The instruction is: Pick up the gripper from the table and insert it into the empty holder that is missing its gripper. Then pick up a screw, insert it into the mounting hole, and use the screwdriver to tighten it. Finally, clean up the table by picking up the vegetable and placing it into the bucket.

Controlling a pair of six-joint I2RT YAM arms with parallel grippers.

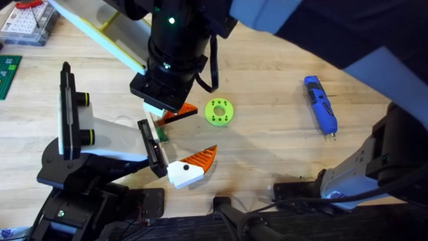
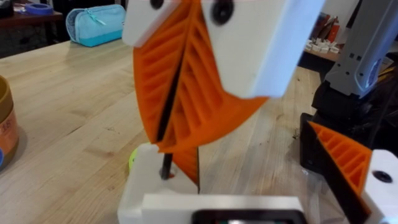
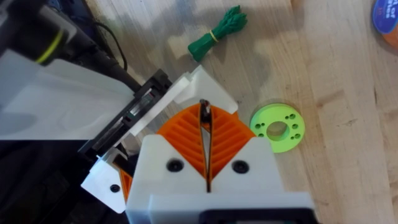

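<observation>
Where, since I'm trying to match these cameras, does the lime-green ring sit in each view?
Overhead: the green ring lies mid-table, just right of the big dark arm.
Right wrist: the ring lies flat on bare wood beside the white-and-orange tool.
Left wrist: a lime sliver beside the white block, probably the ring.
Shared landmark: the wooden table.

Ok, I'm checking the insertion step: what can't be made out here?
1. the gripper: overhead, mostly hidden under the right arm.
2. dark sliver in the right gripper: right wrist view, pads hide most.
3. brown container: left wrist view, cut by edge.
</observation>
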